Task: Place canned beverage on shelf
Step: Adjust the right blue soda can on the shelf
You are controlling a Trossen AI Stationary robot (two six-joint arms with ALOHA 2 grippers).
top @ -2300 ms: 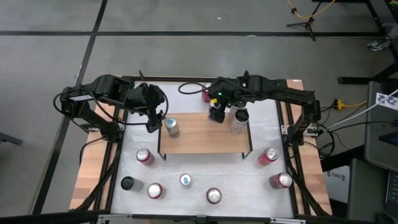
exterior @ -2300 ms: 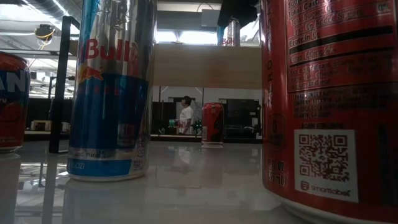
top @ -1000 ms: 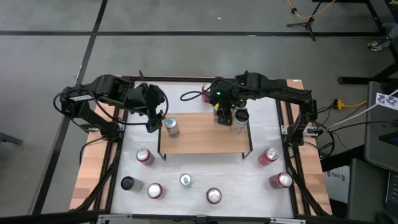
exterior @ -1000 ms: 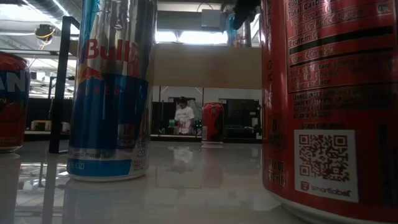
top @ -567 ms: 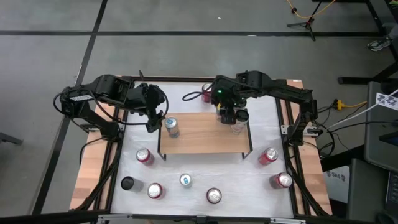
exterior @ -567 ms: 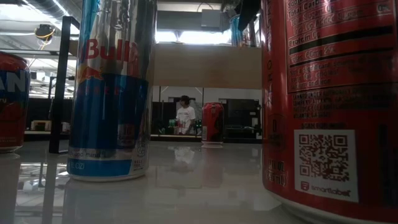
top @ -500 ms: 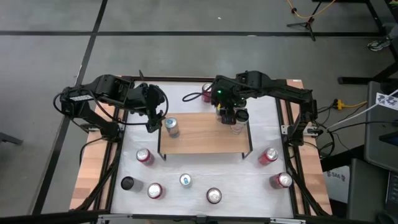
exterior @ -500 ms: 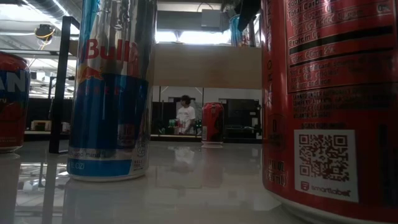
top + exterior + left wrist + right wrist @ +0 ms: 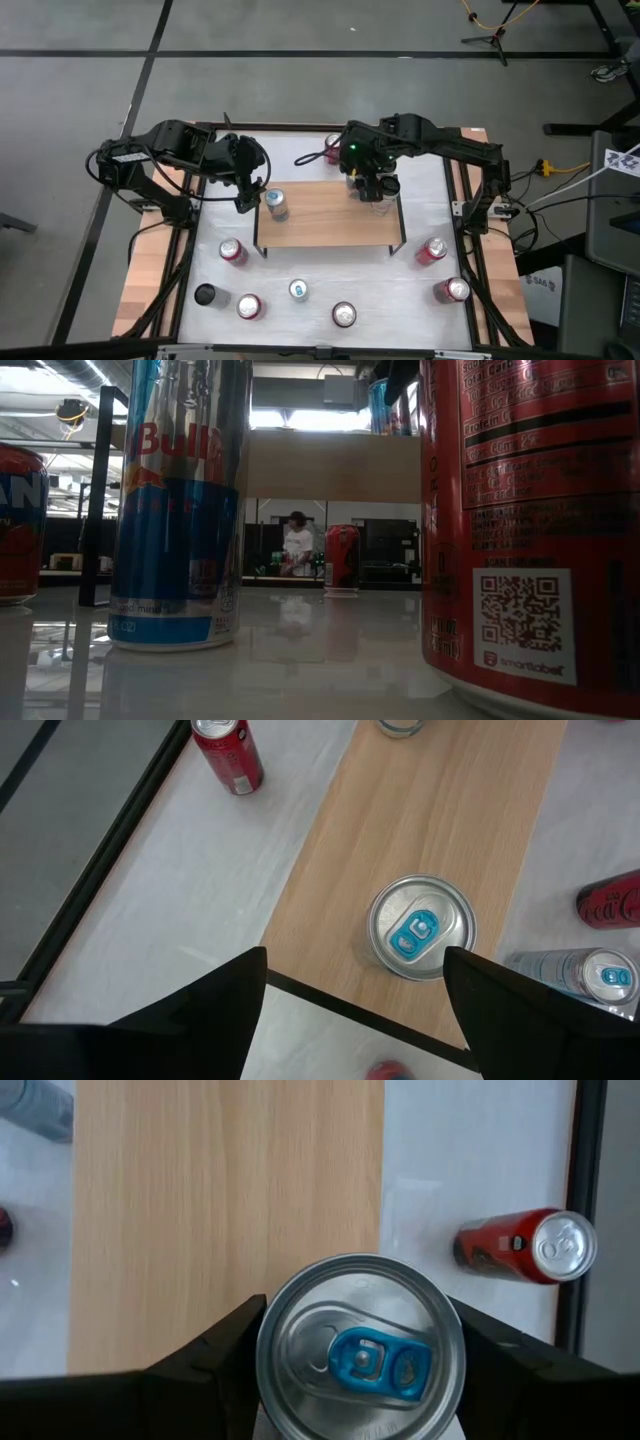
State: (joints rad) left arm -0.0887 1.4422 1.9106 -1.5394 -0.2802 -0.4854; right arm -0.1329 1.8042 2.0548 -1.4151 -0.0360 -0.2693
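Note:
The shelf (image 9: 330, 222) has a light wooden top on thin black legs and stands mid-table. A silver can with a blue tab (image 9: 277, 205) stands on its left end. It also shows in the left wrist view (image 9: 421, 927). My left gripper (image 9: 246, 197) hangs open just left of that can, touching nothing. A second silver can with a blue tab (image 9: 360, 1345) stands on the shelf's far right corner. My right gripper (image 9: 373, 187) is closed on it, pointing down. Its fingers (image 9: 215, 1355) stand on either side of the can.
Several red cans (image 9: 232, 250) (image 9: 432, 250) (image 9: 343, 315), a blue-tabbed can (image 9: 298, 290) and a black can (image 9: 205, 295) stand on the white table around the shelf. One red can (image 9: 333, 150) stands behind it. A person (image 9: 297, 546) shows far off in the room.
My right gripper has gone a little toward the table's right edge, from beside the far right can to over it, so its fingers now stand on either side of the can. The can stays on the shelf.

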